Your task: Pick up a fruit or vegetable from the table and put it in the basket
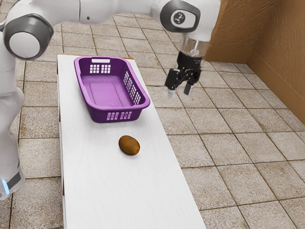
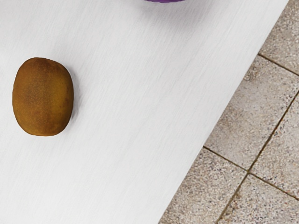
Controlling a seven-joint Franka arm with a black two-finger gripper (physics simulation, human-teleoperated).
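Surface (image 1: 95,181): white, fine-grained wood look, matt. Basket (image 1: 143,103): purple plastic, smooth, slight sheen. Kiwi (image 2: 43,97): brown skin, finely speckled, low sheen. Floor (image 1: 228,143): speckled stone-look tiles, rough. 2 wall faces: brown, matt.

Below my hand a brown kiwi (image 2: 43,97) lay on the white table (image 2: 126,121) — near it, a purple rim (image 2: 166,1); past the table's edge, speckled floor tiles (image 2: 233,121).
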